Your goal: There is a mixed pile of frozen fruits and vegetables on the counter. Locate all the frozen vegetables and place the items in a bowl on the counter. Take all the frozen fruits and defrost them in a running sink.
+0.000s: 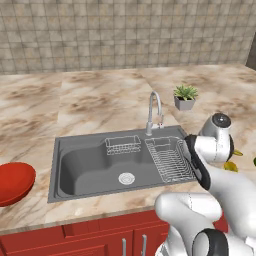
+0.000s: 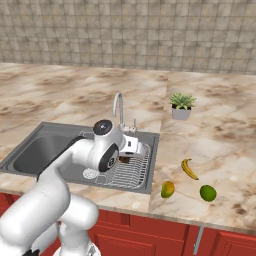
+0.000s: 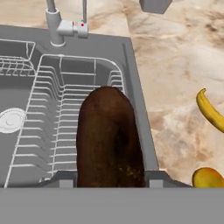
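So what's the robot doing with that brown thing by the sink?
The white robot arm's gripper is holding a dark brown oblong item over the wire rack in the grey sink. On the counter to the right lie a banana, a yellow-orange fruit and a round green one. A red bowl sits left of the sink. The tap shows no water.
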